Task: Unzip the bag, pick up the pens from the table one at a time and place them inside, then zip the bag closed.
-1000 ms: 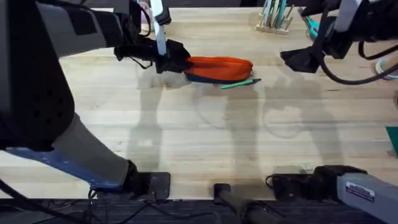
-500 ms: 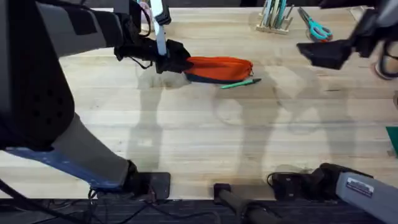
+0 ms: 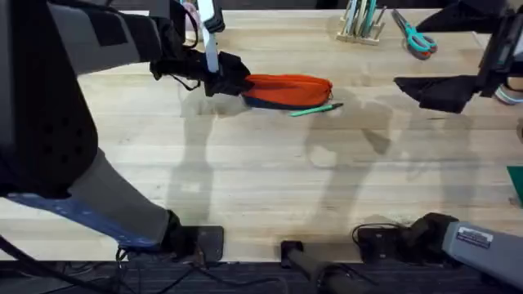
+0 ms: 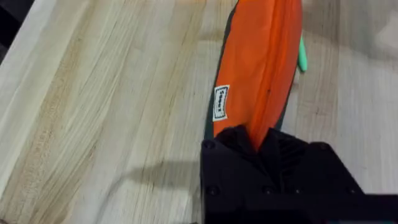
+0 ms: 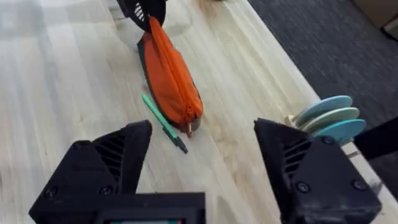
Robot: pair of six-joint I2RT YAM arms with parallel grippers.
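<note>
With the left gripper (image 3: 219,80) clamped on one end of the orange fabric pencil pouch (image 3: 288,90) on the plank-grained wooden table (image 3: 270,175), the wide-open right gripper (image 5: 202,155) should pinch the zipper pull at the far end, avoiding the mint-green pen (image 3: 313,108) alongside.

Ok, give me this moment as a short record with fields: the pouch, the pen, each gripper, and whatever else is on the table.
bag: small orange fabric pencil pouch with dark navy bottom band, lying on the light wooden table, zipper looks shut
pen: one thin mint-green stick pen on the table beside the pouch
left gripper: shut on the pouch's end
right gripper: open, holding nothing, up above the table off to the side of the pouch
scissors: teal-handled scissors near the far edge
plates: small round plates upright in a wooden rack near the far edge
</note>
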